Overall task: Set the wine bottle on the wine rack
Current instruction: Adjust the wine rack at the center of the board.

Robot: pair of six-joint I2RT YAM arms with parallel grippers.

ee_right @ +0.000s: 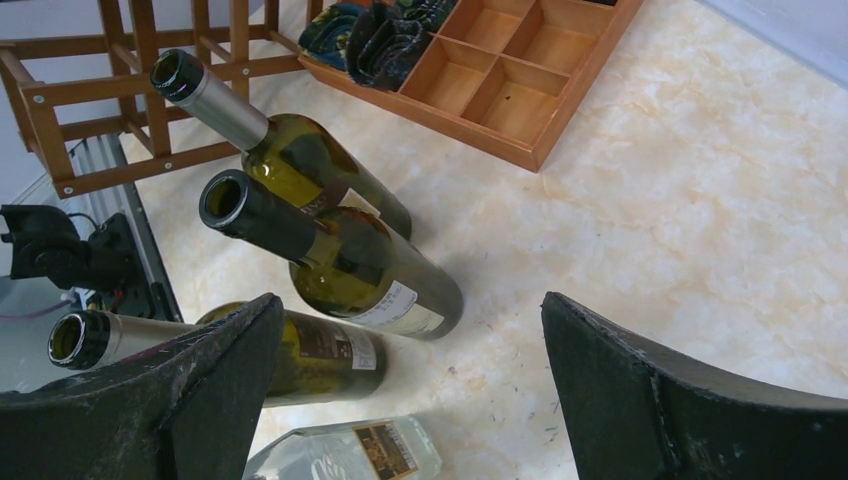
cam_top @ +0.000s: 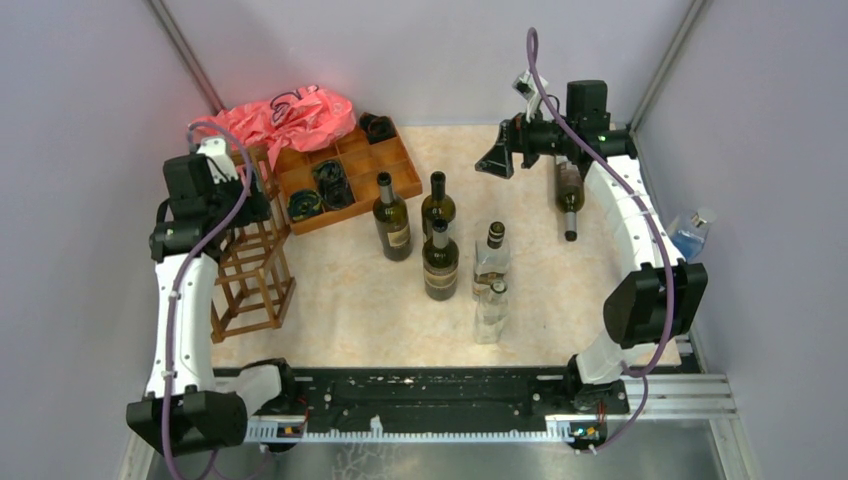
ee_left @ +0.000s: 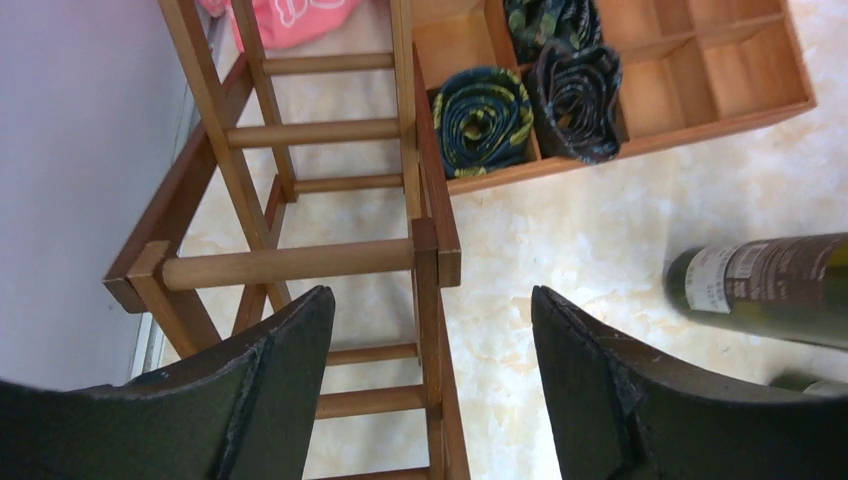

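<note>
No bottle is in the rack (ee_left: 290, 263) yet. Bottles (cam_top: 392, 222) wait on the desk (cam_top: 340, 310). The left gripper (ee_left: 432, 300) and right gripper (ee_right: 412, 305) are open, holding nothing.

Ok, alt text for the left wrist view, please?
The left hand hangs open, nothing between its dark fingers, above the wooden wine rack. Beside the rack sits an orange-brown compartment tray holding rolled patterned fabric; a dark green labelled bottle shows at the right edge.

I see a pink bag (cam_top: 285, 118) at the tray's (cam_top: 385, 165) far left corner; rolled ties (ee_left: 483, 118) fill three compartments.
</note>
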